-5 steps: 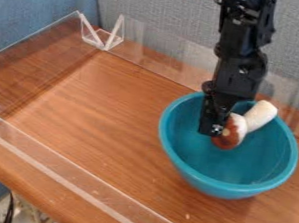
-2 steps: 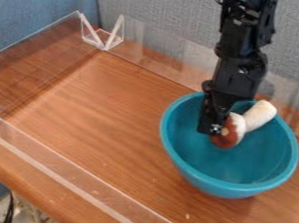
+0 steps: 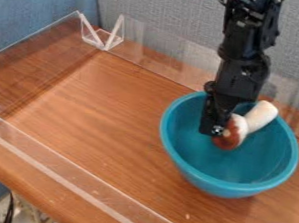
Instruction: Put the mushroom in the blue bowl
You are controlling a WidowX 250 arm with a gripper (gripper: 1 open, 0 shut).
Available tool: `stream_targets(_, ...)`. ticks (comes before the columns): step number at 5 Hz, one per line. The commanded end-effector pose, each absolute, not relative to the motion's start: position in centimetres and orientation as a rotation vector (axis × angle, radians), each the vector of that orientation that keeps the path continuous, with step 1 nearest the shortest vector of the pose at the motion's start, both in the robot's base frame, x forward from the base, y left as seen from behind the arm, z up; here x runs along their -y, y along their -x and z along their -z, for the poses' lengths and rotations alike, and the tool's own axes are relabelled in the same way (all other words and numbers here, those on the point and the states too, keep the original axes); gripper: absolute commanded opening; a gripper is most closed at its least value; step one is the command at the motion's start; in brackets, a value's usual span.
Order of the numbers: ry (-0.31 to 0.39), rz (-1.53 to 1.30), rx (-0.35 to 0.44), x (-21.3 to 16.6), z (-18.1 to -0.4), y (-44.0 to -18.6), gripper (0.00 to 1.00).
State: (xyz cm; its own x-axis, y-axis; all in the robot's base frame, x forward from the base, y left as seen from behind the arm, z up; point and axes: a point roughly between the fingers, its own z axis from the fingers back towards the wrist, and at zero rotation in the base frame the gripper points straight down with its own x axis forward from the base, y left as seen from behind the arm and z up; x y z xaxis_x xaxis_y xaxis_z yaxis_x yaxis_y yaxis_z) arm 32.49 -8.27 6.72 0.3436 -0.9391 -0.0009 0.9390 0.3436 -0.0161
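The claw [image 3: 219,128] points straight down inside the blue bowl [image 3: 226,174], clenched on the mushroom [image 3: 240,128]. The mushroom's orange-brown cap sits low by the claw tips and its cream stem slants up toward the bowl's far right rim. It is within the bowl, gripped and not lying loose on the bottom. Compared with a second ago, almost nothing differs: the arm [image 3: 244,43] leans a touch further right at the top, while claw and mushroom keep the same spot. The bowl stands on the wooden table [image 3: 99,108], near its right edge, with clear plastic walls [image 3: 80,31] around the tabletop.
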Motion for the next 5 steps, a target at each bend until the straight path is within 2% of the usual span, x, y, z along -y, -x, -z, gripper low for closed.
stream_targets(1, -0.010, 1.238, 0.037, 8.86, -8.06, -33.14, 0.00)
stream_targets(5, -0.013, 1.234, 0.012, 8.46, -7.65, -32.51, 0.00)
